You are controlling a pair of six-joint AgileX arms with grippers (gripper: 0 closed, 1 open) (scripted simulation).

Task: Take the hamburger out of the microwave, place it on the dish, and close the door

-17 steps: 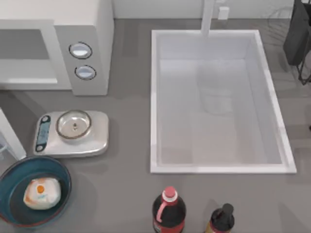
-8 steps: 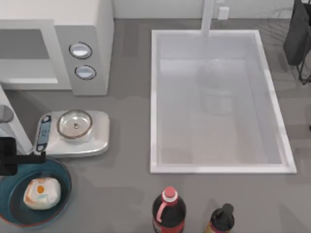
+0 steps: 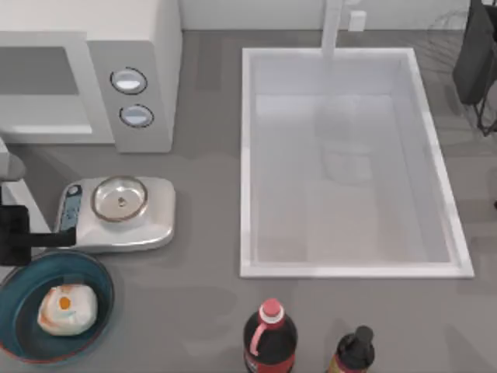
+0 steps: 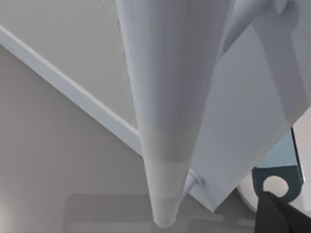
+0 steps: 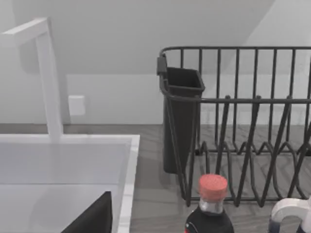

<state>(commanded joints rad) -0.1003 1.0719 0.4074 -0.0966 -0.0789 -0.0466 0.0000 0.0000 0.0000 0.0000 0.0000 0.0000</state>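
With the hamburger (image 3: 67, 308) already on the dish (image 3: 99, 273), my left gripper (image 3: 15, 237) sits just beside the open microwave (image 3: 147, 70) door; its finger spread I cannot tell.

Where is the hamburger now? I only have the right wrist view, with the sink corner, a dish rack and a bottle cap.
Observer: The hamburger lies in the dish, at the top view's lower left.
Operator: Is the microwave shut?
Observer: No. The microwave has its cavity exposed, and the door stands open at the table's left edge.
Operator: Where is the left gripper?
Observer: The left gripper is at that left edge, between the dish and the door, beside the kitchen scale.
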